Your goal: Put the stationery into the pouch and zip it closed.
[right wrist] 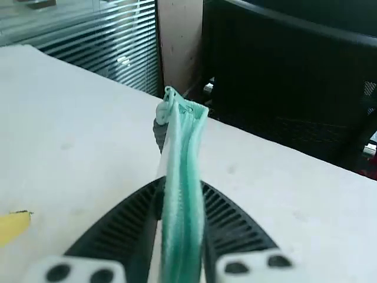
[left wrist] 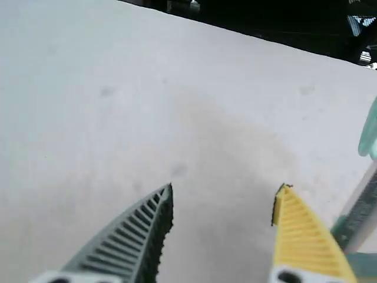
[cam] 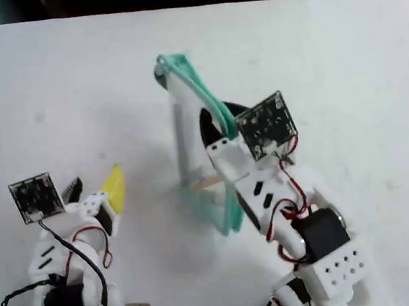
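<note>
Pouch (cam: 186, 125) stands on edge on the table (cam: 340, 49), its teal zip edge (right wrist: 182, 177) uppermost. Its long axis runs from the right arm's base toward the table's far side. The right tool (right wrist: 182, 197) is clamped on that zip edge at the pouch's near end, one black jaw on each side, and holds it upright. A small grey piece (right wrist: 160, 111) sits at the pouch's far end; it may be the zip pull, though I cannot be sure. The zip looks shut where the jaws grip it, but farther along I cannot tell, nor can I tell what is inside the pouch.

The left tool (left wrist: 226, 187) hangs over bare table beside the pouch, apart from it, with its grey and yellow jaws spread and nothing between them. It is the free tool, so any pull along the zip would likely fall to it. That pull would need to follow the pouch's long axis.
</note>
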Controlling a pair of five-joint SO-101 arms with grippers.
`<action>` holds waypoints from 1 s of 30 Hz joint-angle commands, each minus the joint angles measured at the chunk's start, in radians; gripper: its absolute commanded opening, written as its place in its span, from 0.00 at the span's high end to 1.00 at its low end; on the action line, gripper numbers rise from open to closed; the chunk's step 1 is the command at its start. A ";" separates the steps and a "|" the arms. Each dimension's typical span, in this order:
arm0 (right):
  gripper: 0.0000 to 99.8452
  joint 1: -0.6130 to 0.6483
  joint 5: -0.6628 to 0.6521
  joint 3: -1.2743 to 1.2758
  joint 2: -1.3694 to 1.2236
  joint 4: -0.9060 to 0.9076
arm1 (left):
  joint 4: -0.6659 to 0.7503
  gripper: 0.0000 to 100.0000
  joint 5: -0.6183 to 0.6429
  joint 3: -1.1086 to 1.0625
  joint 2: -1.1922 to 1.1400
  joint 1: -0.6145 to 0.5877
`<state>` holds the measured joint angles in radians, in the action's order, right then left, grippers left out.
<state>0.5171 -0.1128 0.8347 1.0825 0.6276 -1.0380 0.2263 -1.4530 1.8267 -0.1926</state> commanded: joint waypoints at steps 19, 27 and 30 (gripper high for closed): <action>0.98 0.104 0.123 -0.460 -0.631 -0.070 | 0.103 0.76 0.043 -0.021 0.001 -0.073; 0.98 -0.209 -0.026 -0.005 -0.464 -0.168 | 0.103 0.76 0.041 -0.021 0.001 -0.070; 0.98 -0.189 -0.207 0.161 -0.369 -0.168 | 0.103 0.76 0.041 -0.021 0.001 -0.068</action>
<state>0.3222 -0.1573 0.8715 0.6206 0.4710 -0.9659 0.2585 -1.4837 1.8205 -0.2509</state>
